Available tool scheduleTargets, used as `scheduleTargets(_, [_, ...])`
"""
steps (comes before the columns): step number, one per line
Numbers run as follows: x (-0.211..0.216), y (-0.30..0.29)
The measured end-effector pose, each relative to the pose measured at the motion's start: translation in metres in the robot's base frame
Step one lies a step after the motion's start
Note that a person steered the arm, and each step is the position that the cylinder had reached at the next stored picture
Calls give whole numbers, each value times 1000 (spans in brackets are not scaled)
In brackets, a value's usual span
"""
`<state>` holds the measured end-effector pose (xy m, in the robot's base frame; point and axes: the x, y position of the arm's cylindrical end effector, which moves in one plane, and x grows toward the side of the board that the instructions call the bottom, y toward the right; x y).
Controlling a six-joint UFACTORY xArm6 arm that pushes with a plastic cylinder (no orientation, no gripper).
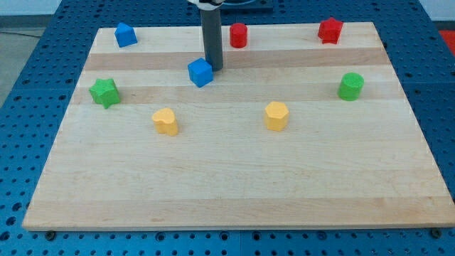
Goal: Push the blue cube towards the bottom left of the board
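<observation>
My tip [213, 68] is sitting just right of and above the blue cube [201, 72], seemingly touching it; being a bare rod, it is grasping nothing.

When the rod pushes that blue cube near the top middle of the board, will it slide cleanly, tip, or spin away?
The blue cube looks squat and flat-bottomed, so it will probably slide rather than tip. The wooden board looks smooth, suggesting little drag. My tip sits at the cube's upper-right corner, so an off-centre push may turn it.
</observation>
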<state>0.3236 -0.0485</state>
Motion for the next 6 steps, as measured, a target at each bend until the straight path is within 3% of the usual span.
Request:
scheduleTargets(4, [65, -75])
scheduleTargets(6, [67, -105])
